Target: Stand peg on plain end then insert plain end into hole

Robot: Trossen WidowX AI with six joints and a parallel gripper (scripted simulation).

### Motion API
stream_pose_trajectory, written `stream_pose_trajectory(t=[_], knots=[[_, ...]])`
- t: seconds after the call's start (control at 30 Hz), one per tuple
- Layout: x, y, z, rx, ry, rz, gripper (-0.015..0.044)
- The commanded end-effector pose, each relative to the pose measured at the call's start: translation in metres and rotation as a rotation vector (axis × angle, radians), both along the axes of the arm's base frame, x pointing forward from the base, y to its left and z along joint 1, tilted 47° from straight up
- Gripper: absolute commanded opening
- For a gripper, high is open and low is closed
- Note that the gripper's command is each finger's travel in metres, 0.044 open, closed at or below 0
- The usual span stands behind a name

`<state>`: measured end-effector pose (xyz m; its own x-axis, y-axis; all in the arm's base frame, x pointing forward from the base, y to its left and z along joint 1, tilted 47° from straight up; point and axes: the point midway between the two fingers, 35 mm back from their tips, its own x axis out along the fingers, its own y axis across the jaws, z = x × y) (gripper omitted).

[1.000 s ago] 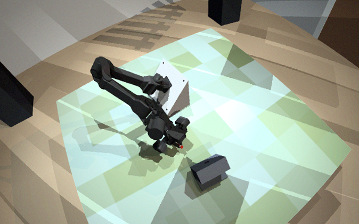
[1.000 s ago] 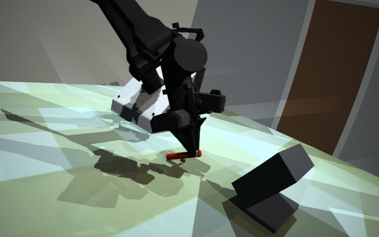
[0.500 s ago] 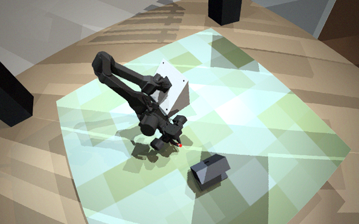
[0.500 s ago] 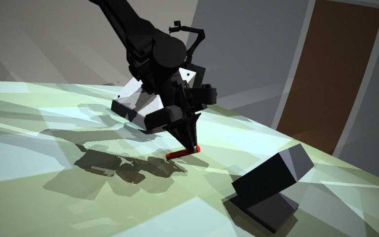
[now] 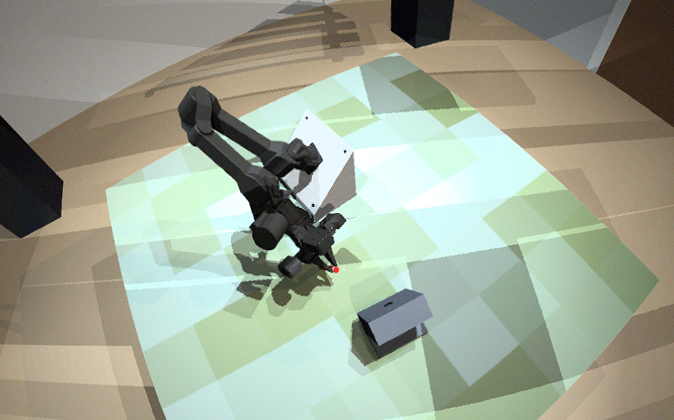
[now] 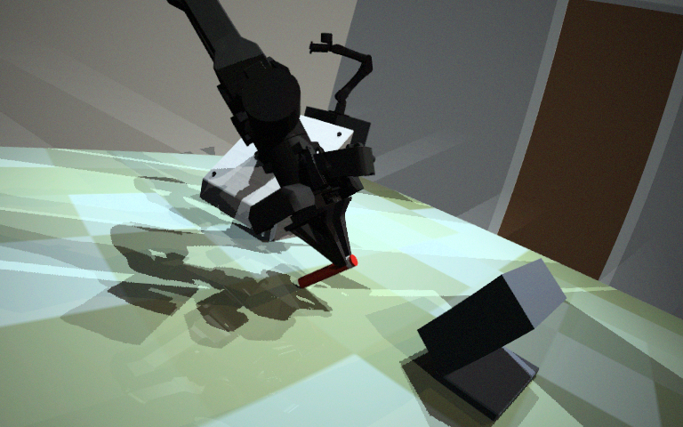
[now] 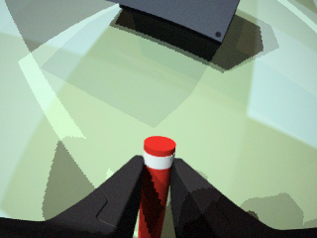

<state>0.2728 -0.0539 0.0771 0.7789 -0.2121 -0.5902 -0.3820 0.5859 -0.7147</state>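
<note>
The red peg is held aslant, its white-banded end raised and its plain end lower, pointing back toward the robot's base. My gripper is shut on the peg just below the white band. The peg's banded end faces the wrist camera; its lower part is partly hidden between the fingers there. Whether the plain end touches the table cannot be told. The grey sloped panel stands apart, beyond the gripper. Its small dark hole shows in the top view.
A white sloped block with small dark dots is under the arm's base, behind the gripper. Black blocks stand at the back and the left. A patchwork of light and shadow covers the green mat.
</note>
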Motion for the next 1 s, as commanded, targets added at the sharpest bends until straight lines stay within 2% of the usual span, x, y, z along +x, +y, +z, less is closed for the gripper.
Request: stream_pose_trajectory(t=[0.0,0.97], knots=[[-0.003,0.0,0.001,0.007,-0.022,0.028,0.0049],[-0.022,-0.006,0.006,0.101,-0.167,0.21,0.0049]])
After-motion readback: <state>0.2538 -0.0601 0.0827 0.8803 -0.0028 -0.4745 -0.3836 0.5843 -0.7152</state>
